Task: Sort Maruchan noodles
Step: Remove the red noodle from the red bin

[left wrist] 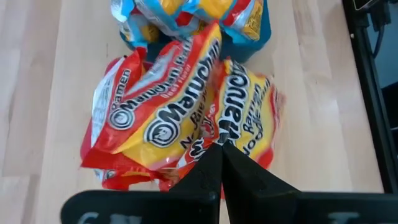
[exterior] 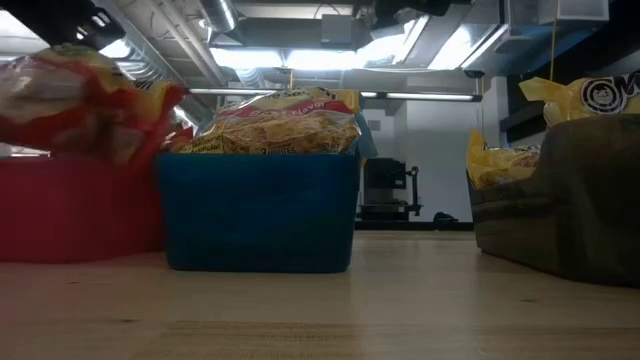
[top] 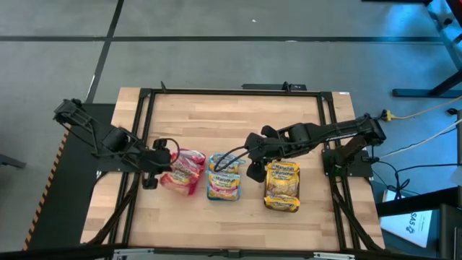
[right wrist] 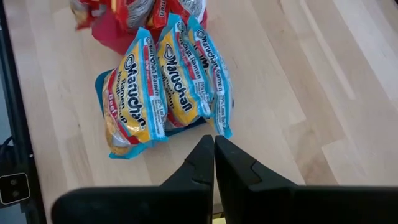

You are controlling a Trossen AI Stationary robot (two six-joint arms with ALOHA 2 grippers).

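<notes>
Maruchan noodles lie in three piles across the table's middle. Red packets (top: pixel 184 172) (left wrist: pixel 180 118) fill a red tray (exterior: pixel 70 215). Blue-edged packets (top: pixel 225 177) (right wrist: pixel 165 81) fill a blue tray (exterior: pixel 258 215). Yellow packets (top: pixel 282 184) (exterior: pixel 590 95) fill a dark grey tray (exterior: pixel 570 215). My left gripper (top: pixel 157 172) (left wrist: pixel 221 149) is shut on a red packet, raised at the red pile's left side and slanting down toward it. My right gripper (top: pixel 254 170) (right wrist: pixel 214 142) is shut and hovers between the blue-edged and yellow piles, nothing between its fingers.
A dark metal frame (top: pixel 148 94) runs around the wooden tabletop. Bare wood (top: pixel 231 123) stretches behind the piles to the far edge, and another strip (top: pixel 216 224) lies toward the near edge. Cables (top: pixel 227 155) hang along the right arm above the blue-edged pile.
</notes>
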